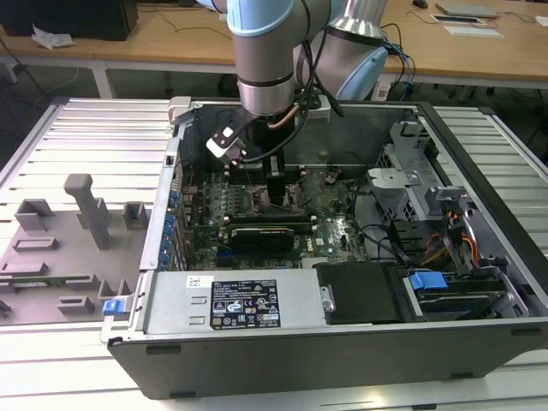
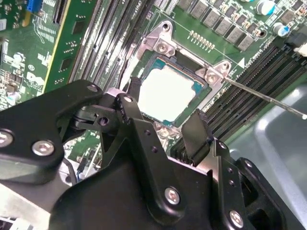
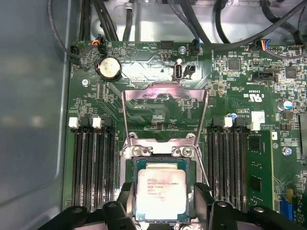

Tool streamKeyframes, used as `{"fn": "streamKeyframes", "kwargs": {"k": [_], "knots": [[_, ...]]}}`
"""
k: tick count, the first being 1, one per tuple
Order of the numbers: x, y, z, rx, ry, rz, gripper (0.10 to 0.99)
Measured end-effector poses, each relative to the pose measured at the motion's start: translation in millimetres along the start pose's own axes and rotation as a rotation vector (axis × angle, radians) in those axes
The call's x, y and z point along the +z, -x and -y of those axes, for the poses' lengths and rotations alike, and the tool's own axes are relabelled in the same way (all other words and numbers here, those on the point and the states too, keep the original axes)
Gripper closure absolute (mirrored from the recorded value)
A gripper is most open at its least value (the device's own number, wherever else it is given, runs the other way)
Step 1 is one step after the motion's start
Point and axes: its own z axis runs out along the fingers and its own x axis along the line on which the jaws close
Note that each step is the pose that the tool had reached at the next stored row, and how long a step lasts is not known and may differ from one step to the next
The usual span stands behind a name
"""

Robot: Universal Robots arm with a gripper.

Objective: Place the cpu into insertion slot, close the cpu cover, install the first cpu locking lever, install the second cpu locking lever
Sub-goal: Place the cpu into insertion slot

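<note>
Linkage of the hand [image 2: 163, 103] covers the near side of the insertion slot [image 2: 154, 61] in the second wrist view, so I cannot make out that edge of the socket. In the exterior view the arm [image 1: 265, 60] reaches down into the open computer case [image 1: 257, 368] on the slatted bench [image 1: 86, 128]. From there the socket is hidden under the hand, and I see nothing of the chip.

In the first wrist view the cpu [image 3: 160, 194] lies flat in the insertion slot, silver face up, its nearest edge in plain view between the fingers. The fingers [image 3: 202, 191] stand apart, one on either side of the chip, just beside the socket frame. A strip of frame shows between each tip and the chip, and they grip nothing.

The cpu cover [image 3: 165, 91] stands swung up from its hinge at the far side of the slot, and the green motherboard [image 3: 230, 96] shows through its cut-out. In the second wrist view a thin metal lever [image 2: 264, 98] sticks out from one corner of the socket bracket, and its far end is cut off at the picture's border.
</note>
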Motion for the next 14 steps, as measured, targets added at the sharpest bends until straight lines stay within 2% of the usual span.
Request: {"fn": "streamKeyframes", "kwargs": {"k": [3, 4, 5, 6, 8, 9, 10, 11, 13, 14], "knots": [[-0.5, 0.0, 0.0, 0.000, 0.000, 0.0000, 0.482], [-0.6, 0.0, -0.1, 0.000, 0.000, 0.0000, 0.549], [-0.7, 0.0, -0.1, 0.000, 0.000, 0.0000, 0.549], [-0.9, 0.0, -0.1, 0.000, 0.000, 0.0000, 0.675], [-1.2, 0.0, -0.2, 0.000, 0.000, 0.0000, 0.792], [-1.4, 0.0, -0.2, 0.000, 0.000, 0.0001, 0.792], [-1.6, 0.0, -0.2, 0.000, 0.000, 0.0000, 0.914], [-1.8, 0.0, -0.2, 0.000, 0.000, 0.0000, 0.973], [-2.2, 0.0, -0.3, 0.000, 0.000, 0.0000, 0.980], [-2.1, 0.2, -0.9, 0.000, -0.015, -0.0044, 0.980]]}}
